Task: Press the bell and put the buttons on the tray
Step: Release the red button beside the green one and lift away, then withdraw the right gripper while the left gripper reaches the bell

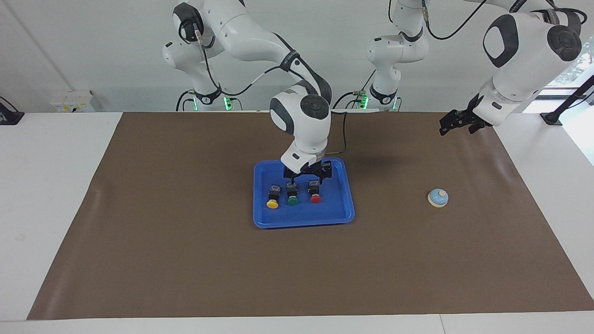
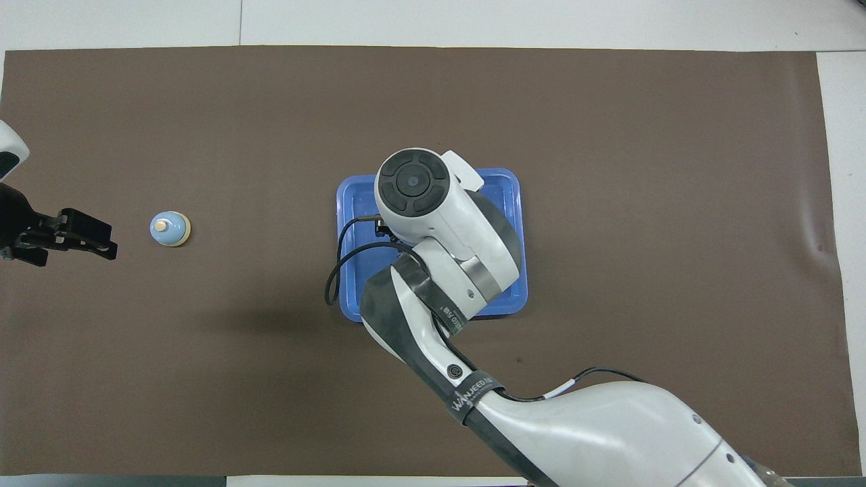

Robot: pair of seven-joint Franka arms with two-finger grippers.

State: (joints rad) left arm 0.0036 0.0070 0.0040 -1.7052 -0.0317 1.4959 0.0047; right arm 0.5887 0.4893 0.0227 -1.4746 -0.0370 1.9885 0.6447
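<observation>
Two grippers: both showing in the facing view, neither gripping anything.
Right gripper (image 1: 307, 175): hanging over the tray's robot-side half, just above the row of buttons, fingers spread wide and empty; hidden under the arm's own wrist in the overhead view.
Left gripper (image 1: 457, 121): hovering in the air over the brown mat near the left arm's end of the table, fingers parted and holding nothing; arm waiting there; also showing at the edge of the overhead view (image 2: 81, 233), close to the bell but raised.
Red button (image 1: 315, 192): lying free in the tray, below the right gripper and not touching it, cap pointing away from the robots, closest of the three to the left arm's end.
Green button (image 1: 292, 194): lying in the middle of the row, just beside the red one, cap pointing the same way.
Yellow button (image 1: 273, 197): lying at the row's end toward the right arm's side, just beside the green one.
Tray (image 1: 334, 214): sitting flat near the middle of the mat, carrying all three buttons; partly covered by the right arm in the overhead view (image 2: 348, 203).
Bell (image 1: 438, 197): standing upright on the mat (image 1: 185, 260), well apart from the tray, toward the left arm's end; seen clearly in the overhead view (image 2: 169, 228).
</observation>
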